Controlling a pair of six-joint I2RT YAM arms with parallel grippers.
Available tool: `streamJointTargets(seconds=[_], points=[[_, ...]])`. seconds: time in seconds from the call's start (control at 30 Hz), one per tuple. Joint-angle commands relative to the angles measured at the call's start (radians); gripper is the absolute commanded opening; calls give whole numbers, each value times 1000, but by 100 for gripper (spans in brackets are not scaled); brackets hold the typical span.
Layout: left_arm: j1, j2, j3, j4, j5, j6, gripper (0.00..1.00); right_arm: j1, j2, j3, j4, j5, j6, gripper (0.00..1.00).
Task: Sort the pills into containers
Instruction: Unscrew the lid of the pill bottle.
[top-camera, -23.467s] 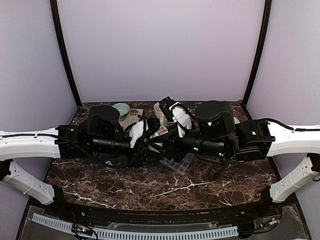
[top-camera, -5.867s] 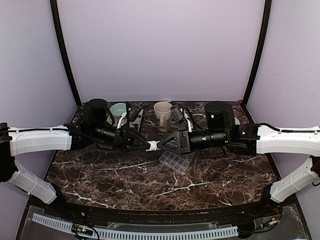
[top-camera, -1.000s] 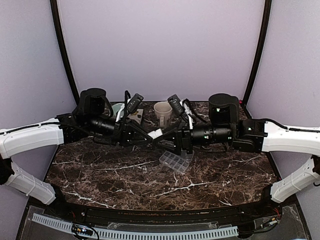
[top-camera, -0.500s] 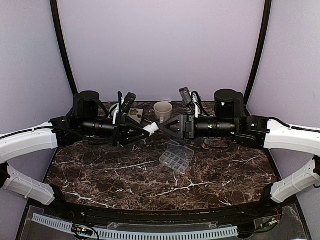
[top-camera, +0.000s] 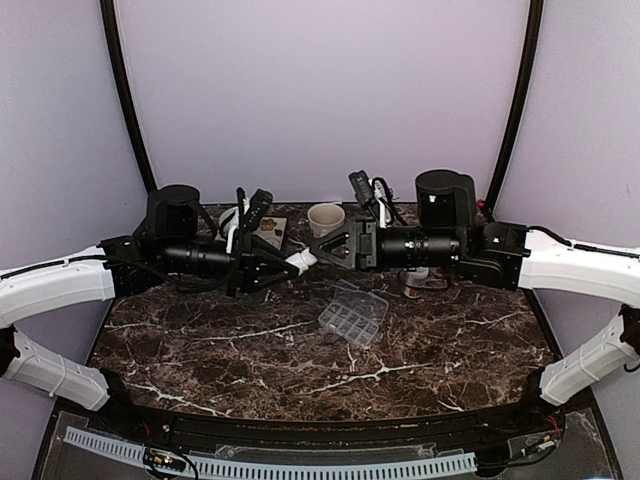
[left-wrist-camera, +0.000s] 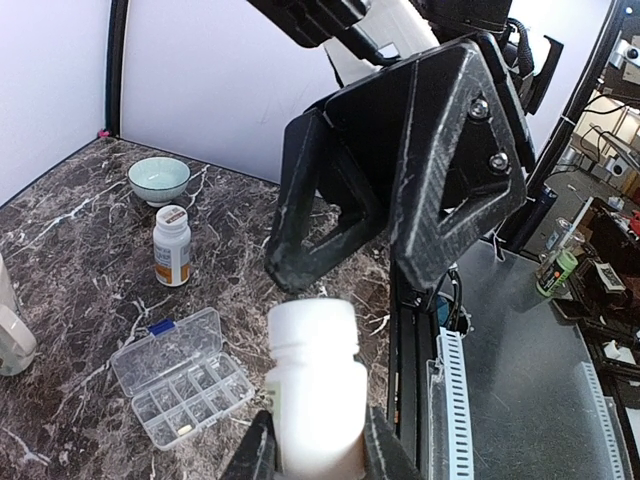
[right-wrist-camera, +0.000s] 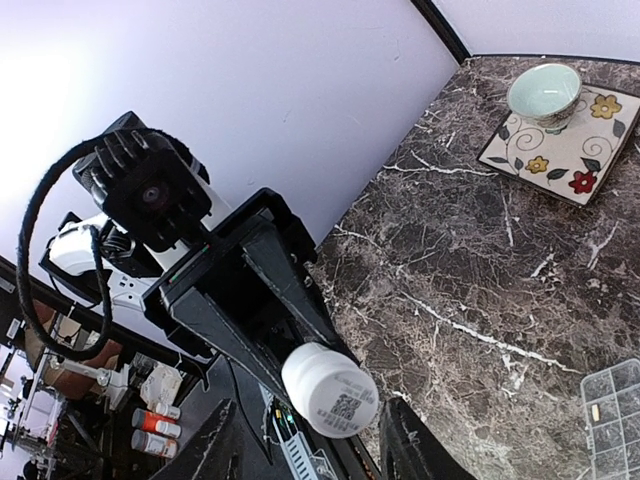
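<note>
Sitting on the desk (top-camera: 250, 350) below the claws is the clear pill box (top-camera: 353, 312). The left claw (left-wrist-camera: 315, 455) pinches a white pill bottle (left-wrist-camera: 315, 390) up high; the right claw (right-wrist-camera: 312, 440) is spread at its cap. A bad twist could drop it. Bare desk lies in front; a mug (top-camera: 325, 217) stands behind.

arms (top-camera: 60, 285): white shells, black joints | fingers (left-wrist-camera: 450, 170): black, triangular (two screws)

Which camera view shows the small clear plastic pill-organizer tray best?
The left wrist view: the small clear plastic pill-organizer tray lies whole there, its single compartments distinct. The top external view shows the tray whole but smaller; the right wrist view catches only the tray's corner.
</note>
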Motion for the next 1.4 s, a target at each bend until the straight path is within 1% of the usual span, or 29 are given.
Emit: streamJointTargets(seconds=[0.0, 0.27, 0.5, 0.8, 0.9, 1.0, 1.1, 1.17, 1.27, 1.37], points=[[-7, -35, -10, 4, 0, 21, 0, -4, 26, 27, 5, -2, 17, 47], [-13, -44, -17, 10, -7, 33, 0, -5, 47, 68, 6, -16, 18, 45], [-25, -37, -11, -1, -20, 45, 0, -4, 67, 86, 1, -37, 18, 38], [-27, -38, -3, -2, -38, 51, 0, -4, 67, 76, 1, -44, 23, 37], [-29, -35, 0, -2, -39, 51, 0, -3, 67, 76, 1, -51, 23, 31], [-29, -35, 0, -2, -40, 51, 0, -3, 70, 76, -1, -56, 23, 29], [-29, -34, 0, -1, -39, 52, 0, -2, 71, 76, -1, -61, 23, 21], [-29, -34, -1, -1, -42, 50, 0, -3, 73, 76, -1, -67, 22, 19], [-29, -34, 1, 4, -39, 45, 0, 1, 75, 75, -1, -73, 15, 12], [-29, -39, 7, 10, -15, 28, 0, 10, 73, 76, -5, -82, -24, 6]])
